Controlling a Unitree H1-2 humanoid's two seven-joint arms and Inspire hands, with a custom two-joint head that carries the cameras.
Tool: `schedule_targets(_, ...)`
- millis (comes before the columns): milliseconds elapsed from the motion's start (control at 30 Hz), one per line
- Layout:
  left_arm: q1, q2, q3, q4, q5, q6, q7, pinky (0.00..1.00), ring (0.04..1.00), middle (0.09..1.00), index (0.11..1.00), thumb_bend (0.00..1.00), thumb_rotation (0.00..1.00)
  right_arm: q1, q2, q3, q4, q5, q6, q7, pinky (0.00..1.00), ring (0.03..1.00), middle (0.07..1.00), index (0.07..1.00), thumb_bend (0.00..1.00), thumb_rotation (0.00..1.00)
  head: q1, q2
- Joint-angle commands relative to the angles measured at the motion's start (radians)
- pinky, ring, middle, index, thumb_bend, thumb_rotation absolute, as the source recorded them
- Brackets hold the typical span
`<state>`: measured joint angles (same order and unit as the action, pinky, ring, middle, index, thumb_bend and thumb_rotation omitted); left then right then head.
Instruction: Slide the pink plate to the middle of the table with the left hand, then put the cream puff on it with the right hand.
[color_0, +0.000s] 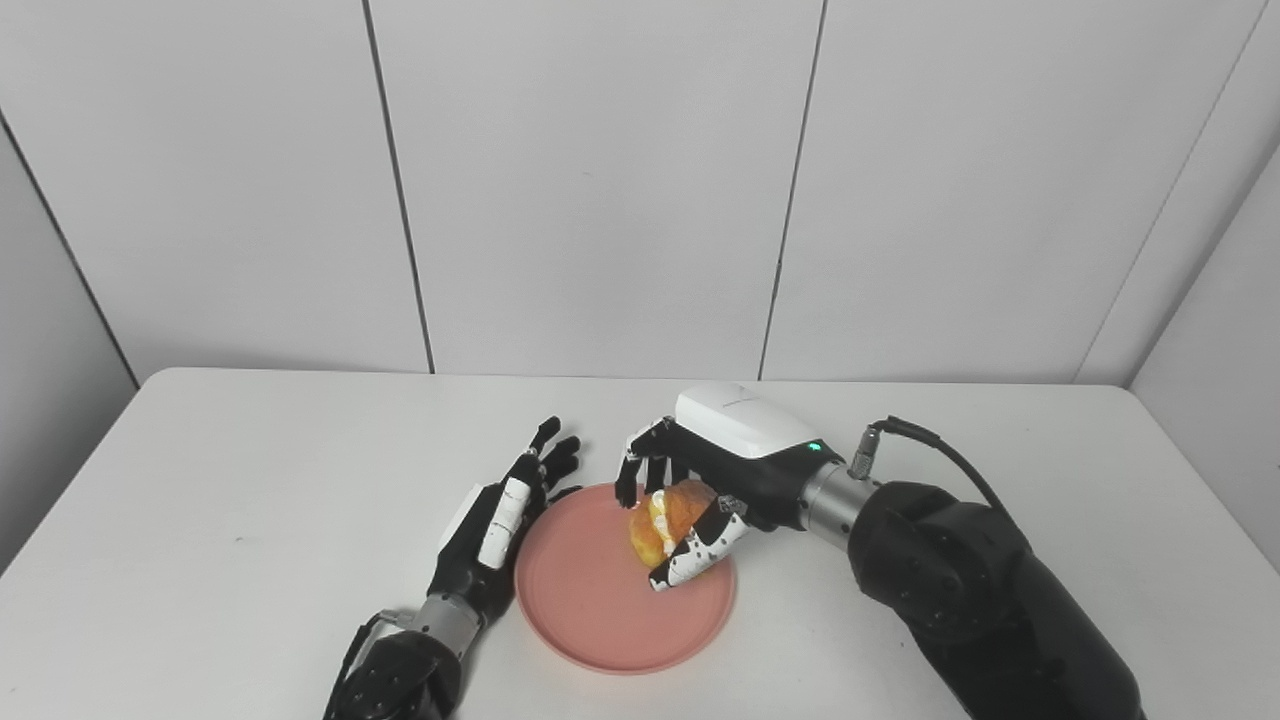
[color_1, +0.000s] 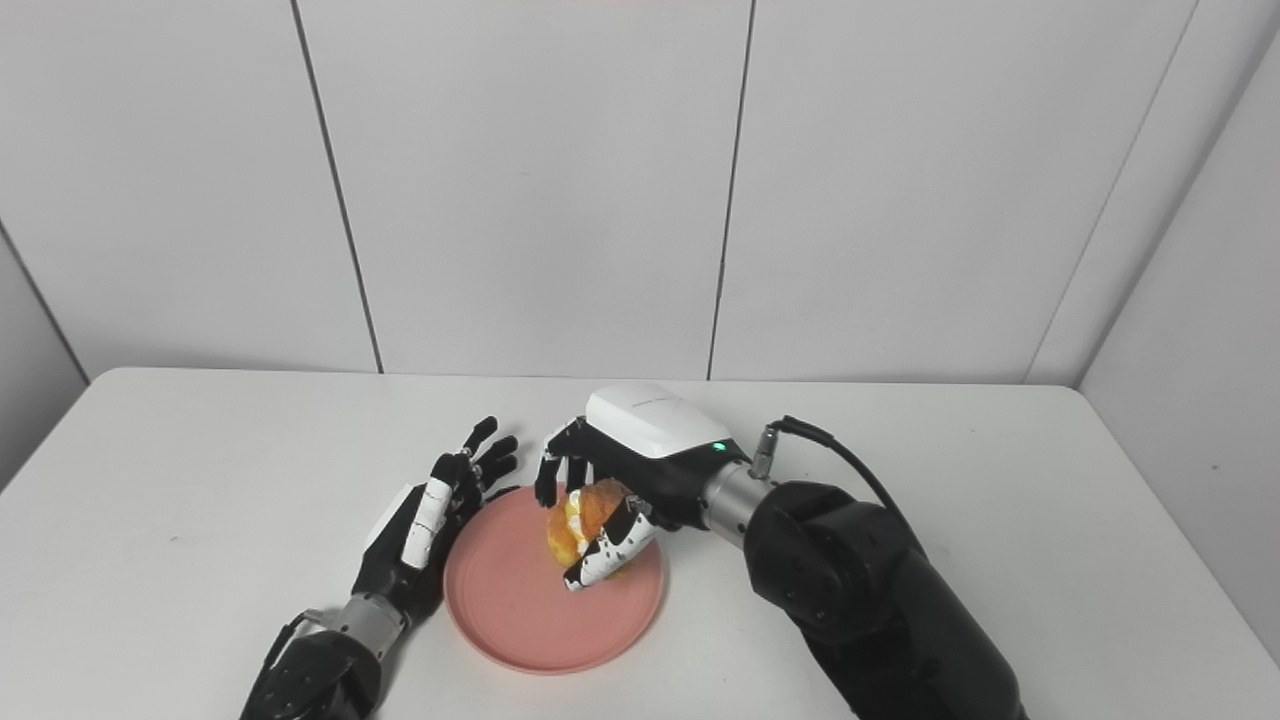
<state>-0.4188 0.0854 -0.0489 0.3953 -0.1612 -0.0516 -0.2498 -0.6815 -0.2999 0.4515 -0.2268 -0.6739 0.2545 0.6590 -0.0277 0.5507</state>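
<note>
Placement step in hand. My right hand (color_0: 700, 490) sits just below frame centre, its fingers (color_0: 628, 478) wrapped around the cream puff (color_0: 668, 520), thumb across its near side. The puff is over the upper right part of the pink plate (color_0: 600, 610); I cannot tell whether it touches the plate yet. To do this well, I judge: lower until it rests, spread the fingers gently to avoid squashing the cream, lift straight up. Left hand (color_0: 495, 525) stands on its edge against the plate's left rim, fingers extended, holding nothing. The plate carries nothing else and sits lower centre on the white desk (color_0: 250, 500).
</note>
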Motion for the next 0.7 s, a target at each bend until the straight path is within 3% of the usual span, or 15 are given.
schedule_targets(0,0.048,-0.014,-0.015,0.031,0.023,0.079,0.010,0.86,0.956,0.952,0.999,1.00,0.95,-0.052,0.012,-0.004,0.003,0.015,-0.038,-0.011,0.24,0.391,0.480,0.503,0.52,0.00,0.007,0.001)
schedule_targets(233,0.049,-0.019,-0.023,0.024,0.029,0.083,0.017,0.84,0.945,0.945,0.995,1.00,0.96,-0.058,0.036,0.026,0.101,0.013,-0.076,-0.040,0.30,0.433,0.511,0.480,0.52,0.00,0.016,0.004)
schedule_targets(433,0.049,-0.019,-0.033,0.019,0.035,0.086,0.020,0.84,0.957,0.947,1.000,0.99,0.97,-0.051,0.060,0.044,0.206,0.017,-0.132,-0.084,0.27,0.398,0.482,0.500,0.52,0.00,0.022,0.006)
schedule_targets(667,0.048,-0.015,-0.045,0.020,0.040,0.082,0.022,0.85,0.948,0.940,1.000,0.99,0.98,-0.057,0.080,0.065,0.295,0.001,-0.174,-0.126,0.31,0.410,0.502,0.499,0.52,0.00,0.022,0.007)
